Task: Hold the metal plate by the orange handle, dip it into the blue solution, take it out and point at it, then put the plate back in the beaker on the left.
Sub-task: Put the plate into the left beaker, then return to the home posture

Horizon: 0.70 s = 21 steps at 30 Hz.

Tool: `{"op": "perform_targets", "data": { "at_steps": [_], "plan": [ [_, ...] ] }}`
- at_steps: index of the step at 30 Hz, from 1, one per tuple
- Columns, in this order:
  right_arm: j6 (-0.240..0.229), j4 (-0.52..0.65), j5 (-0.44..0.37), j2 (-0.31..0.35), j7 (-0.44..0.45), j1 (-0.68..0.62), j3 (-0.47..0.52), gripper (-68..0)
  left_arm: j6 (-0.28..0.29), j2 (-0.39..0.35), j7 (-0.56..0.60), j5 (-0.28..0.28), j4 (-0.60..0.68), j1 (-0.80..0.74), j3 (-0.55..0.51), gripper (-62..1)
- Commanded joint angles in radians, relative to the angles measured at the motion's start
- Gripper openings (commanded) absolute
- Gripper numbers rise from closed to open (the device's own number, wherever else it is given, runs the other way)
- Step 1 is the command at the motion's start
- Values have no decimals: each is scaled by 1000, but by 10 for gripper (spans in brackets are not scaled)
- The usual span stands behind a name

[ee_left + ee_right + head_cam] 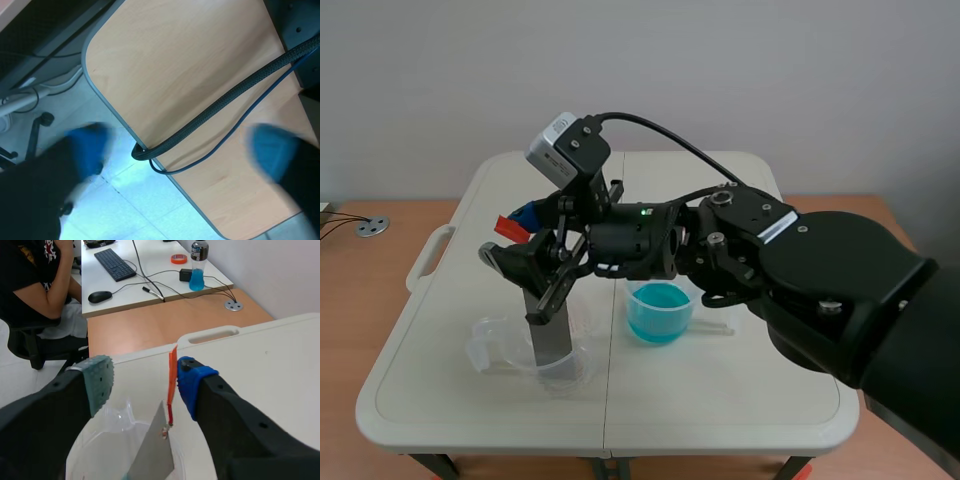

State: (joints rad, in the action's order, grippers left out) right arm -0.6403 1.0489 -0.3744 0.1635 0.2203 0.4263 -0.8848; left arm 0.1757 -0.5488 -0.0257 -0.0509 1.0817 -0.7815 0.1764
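Far left, outside the scene view, the left gripper [180, 150] hangs with its blue-padded fingers [87, 147] spread wide and nothing between them. Below it is the rounded corner of a wooden surface [190, 65], with a thick black cable [225, 97] draped across it and pale floor past the edge.

On the white tabletop [740, 400], the clear beaker [495, 345] sits toward the left. The metal plate [552, 335] stands in it, leaning, with its lower end down inside the glass and the orange handle [172, 372] poking up from its top.

The right arm [800, 270] comes in from the right and stretches past the middle, so the right gripper [145, 382] sits just above that beaker. It is released. The handle is right against the blue pad [190, 382], touching or nearly so, while the grey-green pad [98, 382] stands clear of it with a gap, so nothing is pinched.

Just right of the plate's beaker, and apart from it, the blue beaker [660, 312] stands under the arm, about half full of solution.

Past the tabletop, the right wrist view shows a seated person [40, 285] near a keyboard [114, 263].
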Motion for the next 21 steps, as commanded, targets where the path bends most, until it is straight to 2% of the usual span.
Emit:
{"op": "perform_targets", "data": {
  "at_steps": [1, 3, 6, 11, 15, 21],
  "plan": [
    [-2, 3, -13, -3, 15, 26, 22, -302, -5, -5, 3, -2, 10, -7, -6, 14],
    [3, 3, -15, -3, 15, 26, 30, -253, -5, -3, 4, -1, 10, -2, -6, 14],
    [34, 3, -15, -3, 15, 26, 35, -181, -5, 0, 4, -1, 10, 0, -6, 14],
    [85, 3, -15, -3, 15, 25, 35, -13, -4, 2, 7, 0, 10, 4, -6, 14],
    [106, 5, -15, -2, 14, 25, 45, -10, -8, 0, 7, -6, 14, 3, -37, 14],
    [126, 37, -22, 47, 13, 20, 86, -10, -14, -35, 7, -12, 38, 0, -182, 14]
  ]
}}
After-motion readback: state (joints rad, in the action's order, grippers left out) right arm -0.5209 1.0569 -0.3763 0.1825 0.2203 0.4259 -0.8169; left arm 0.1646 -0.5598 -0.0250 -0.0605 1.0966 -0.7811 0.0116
